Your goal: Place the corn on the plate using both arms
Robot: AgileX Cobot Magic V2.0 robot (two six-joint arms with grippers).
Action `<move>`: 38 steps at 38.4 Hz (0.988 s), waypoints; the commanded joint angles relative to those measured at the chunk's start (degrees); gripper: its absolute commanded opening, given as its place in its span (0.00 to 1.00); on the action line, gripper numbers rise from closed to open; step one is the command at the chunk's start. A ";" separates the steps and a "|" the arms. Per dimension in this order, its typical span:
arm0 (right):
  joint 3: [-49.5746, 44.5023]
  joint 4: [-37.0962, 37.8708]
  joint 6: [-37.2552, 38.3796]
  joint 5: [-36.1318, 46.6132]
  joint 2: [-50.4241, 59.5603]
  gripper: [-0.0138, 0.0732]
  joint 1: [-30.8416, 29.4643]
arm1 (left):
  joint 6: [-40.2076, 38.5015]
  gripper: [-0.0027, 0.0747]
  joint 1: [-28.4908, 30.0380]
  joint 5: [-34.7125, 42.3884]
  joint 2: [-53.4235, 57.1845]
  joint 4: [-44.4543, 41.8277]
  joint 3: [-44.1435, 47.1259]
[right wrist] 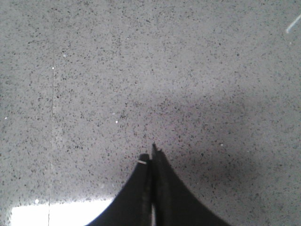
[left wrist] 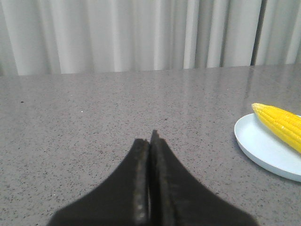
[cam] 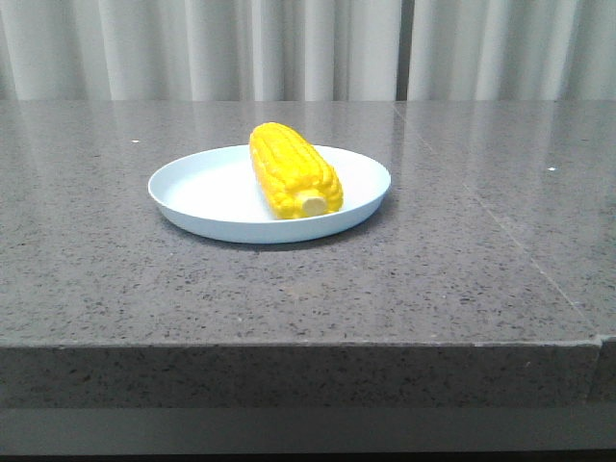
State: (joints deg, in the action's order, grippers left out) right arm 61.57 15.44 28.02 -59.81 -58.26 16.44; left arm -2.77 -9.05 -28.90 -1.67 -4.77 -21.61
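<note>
The yellow corn (cam: 293,169) lies on the pale blue-white plate (cam: 207,188) in the middle of the grey stone table, its pale stub end toward the front. Neither arm shows in the front view. In the left wrist view the plate (left wrist: 263,146) and the corn's tip (left wrist: 280,123) sit apart from my left gripper (left wrist: 149,139), which is shut and empty above the bare table. My right gripper (right wrist: 150,155) is shut and empty over bare table; neither corn nor plate shows in its view.
The speckled grey table (cam: 462,260) ends at a front edge with a seam on the right. Pale curtains (cam: 308,48) hang behind it. A bright glare patch (right wrist: 56,214) lies on the table near the right gripper.
</note>
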 commanded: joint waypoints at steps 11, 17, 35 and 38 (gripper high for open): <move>-18.05 2.34 -0.81 23.12 23.16 0.09 -0.39 | -0.32 0.01 -0.11 4.33 -0.64 -0.25 -1.45; -26.31 4.73 -0.81 29.43 33.51 0.09 -0.39 | -0.32 0.01 -0.11 4.33 -0.64 -0.25 -1.45; -35.52 6.90 -0.81 33.86 50.30 0.09 -0.39 | -0.32 0.01 -0.11 4.33 -0.64 -0.25 -1.45; -35.52 6.90 -0.81 33.86 50.30 0.09 -0.39 | -0.32 0.01 -0.11 4.33 -0.64 -0.25 -1.45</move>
State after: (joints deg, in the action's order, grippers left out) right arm 24.73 20.52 27.90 -30.78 -7.28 16.44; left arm -2.77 -9.05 -28.90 -1.67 -4.77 -21.61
